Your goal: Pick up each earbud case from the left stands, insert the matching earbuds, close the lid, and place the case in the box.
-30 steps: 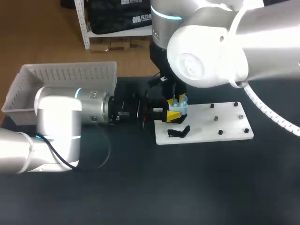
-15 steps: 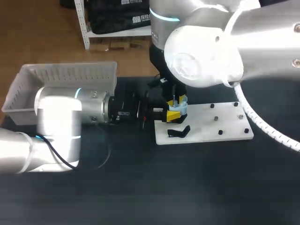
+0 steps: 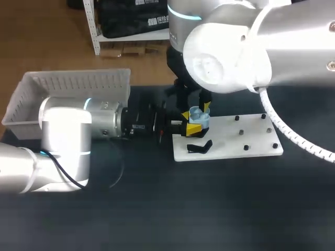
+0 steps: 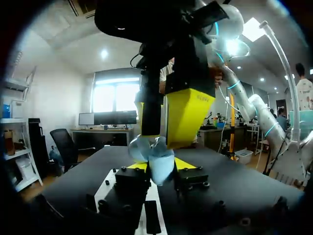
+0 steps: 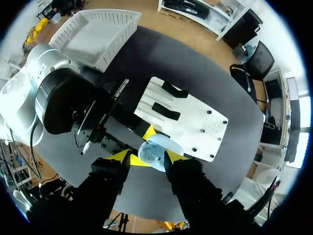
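Your black tabletop (image 3: pixel 157 209) carries everything here. Your right arm (image 3: pixel 246 47) comes in over its far right side and your left arm (image 3: pixel 68 130) lies low along its left side, the two meeting near the middle. The white slatted box (image 3: pixel 78 81) sits at the far left corner. The white board (image 3: pixel 254 137) with its small pegs lies right of the middle, and one black stand (image 3: pixel 200 147) is on the board's near left corner. The pale blue earbud case (image 3: pixel 197 115) is off the tabletop, hanging just above the left end of that board. Your right gripper (image 5: pixel 148 160) comes down on it from above and is opening to let go of the case, one yellow tip on each side. Your left gripper (image 4: pixel 161 169) is right at the case's lower end and grips it. Expect the case to be light, rigid and glossy, and so likely to slip or twist on its rounded shell. It is best taken across its flatter faces, low on the body below the lid seam (the hinged lid needs room to swing), with modest pressure so nothing pops out.
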Controlling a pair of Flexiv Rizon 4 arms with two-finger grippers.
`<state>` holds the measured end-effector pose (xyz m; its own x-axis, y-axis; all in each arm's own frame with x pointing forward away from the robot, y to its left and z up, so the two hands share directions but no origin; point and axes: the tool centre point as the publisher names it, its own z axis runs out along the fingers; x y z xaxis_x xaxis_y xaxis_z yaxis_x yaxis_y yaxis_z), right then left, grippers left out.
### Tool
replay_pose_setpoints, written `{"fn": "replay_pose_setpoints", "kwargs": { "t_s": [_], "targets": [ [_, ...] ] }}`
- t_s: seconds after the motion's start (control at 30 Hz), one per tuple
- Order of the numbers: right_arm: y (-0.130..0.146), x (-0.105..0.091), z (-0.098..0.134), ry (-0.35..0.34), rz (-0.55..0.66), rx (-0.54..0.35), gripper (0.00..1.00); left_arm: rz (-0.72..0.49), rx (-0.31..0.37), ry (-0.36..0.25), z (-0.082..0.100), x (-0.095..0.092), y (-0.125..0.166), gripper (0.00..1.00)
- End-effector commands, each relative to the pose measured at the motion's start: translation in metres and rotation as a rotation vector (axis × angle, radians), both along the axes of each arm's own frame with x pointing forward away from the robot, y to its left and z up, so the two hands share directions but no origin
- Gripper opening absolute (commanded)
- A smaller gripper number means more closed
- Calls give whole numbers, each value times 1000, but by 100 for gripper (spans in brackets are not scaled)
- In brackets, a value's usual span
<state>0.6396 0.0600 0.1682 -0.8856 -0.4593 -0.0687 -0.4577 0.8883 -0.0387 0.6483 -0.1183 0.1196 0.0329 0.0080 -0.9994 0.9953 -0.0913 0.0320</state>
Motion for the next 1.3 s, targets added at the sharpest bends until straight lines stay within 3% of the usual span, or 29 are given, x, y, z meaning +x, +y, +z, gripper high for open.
{"fn": "replay_pose_setpoints", "kwargs": {
  "t_s": [0.03, 0.23, 0.3, 0.47, 0.7, 0.9, 1.0, 1.3],
  "targets": [
    [-3, -6, 10, -19, 2, 12, 86, 6, -2, -3, 0, -2, 0, 0],
    [-11, -1, 22, -59, -30, 22, 92, 6, -2, -3, 0, -2, 0, 0],
    [-18, 6, 25, -74, -70, 30, 100, 6, -2, -3, 0, -2, 0, 0],
    [-38, 29, 31, -111, -204, 56, 100, 6, -2, -3, 0, -2, 0, 0],
    [-56, 58, 18, -95, -307, 32, 100, 6, -2, -3, 0, -2, 0, 0],
    [-66, 71, 6, -61, -340, 26, 100, 6, -2, -3, 0, -2, 0, 0],
    [-67, 72, -2, -34, -340, 24, 100, 6, -2, -3, 0, -2, 0, 0],
    [-65, 52, -15, 26, -311, 6, 100, 6, -2, -3, 0, -2, 0, 0]
  ]
}}
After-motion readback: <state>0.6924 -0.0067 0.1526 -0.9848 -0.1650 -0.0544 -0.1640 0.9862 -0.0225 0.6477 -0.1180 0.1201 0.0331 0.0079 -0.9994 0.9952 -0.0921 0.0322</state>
